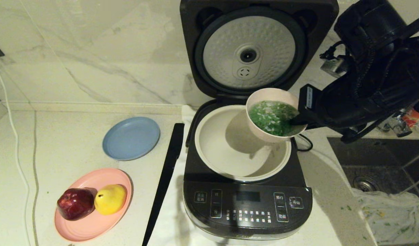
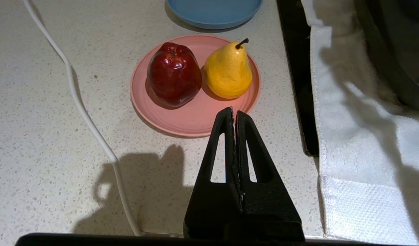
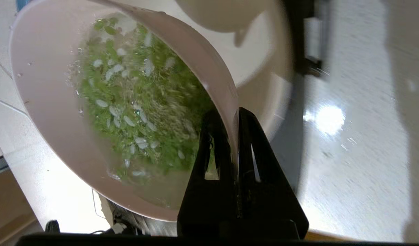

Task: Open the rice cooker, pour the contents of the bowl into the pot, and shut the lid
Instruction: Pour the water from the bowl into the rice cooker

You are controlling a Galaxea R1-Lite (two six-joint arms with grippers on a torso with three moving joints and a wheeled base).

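Observation:
The rice cooker stands with its lid swung up, dimpled silver underside showing. Its cream pot looks bare inside. My right gripper is shut on the right rim of the pale pink bowl and holds it, slightly tilted, over the pot's back right part. The green contents with water are in the bowl. In the right wrist view one finger is inside the bowl among the contents, the other outside. My left gripper hangs shut and empty above the counter near the pink plate.
Left of the cooker are a blue plate, a pink plate with a red apple and a yellow pear, and a long black strip. A white towel lies under the cooker. A sink is at the right.

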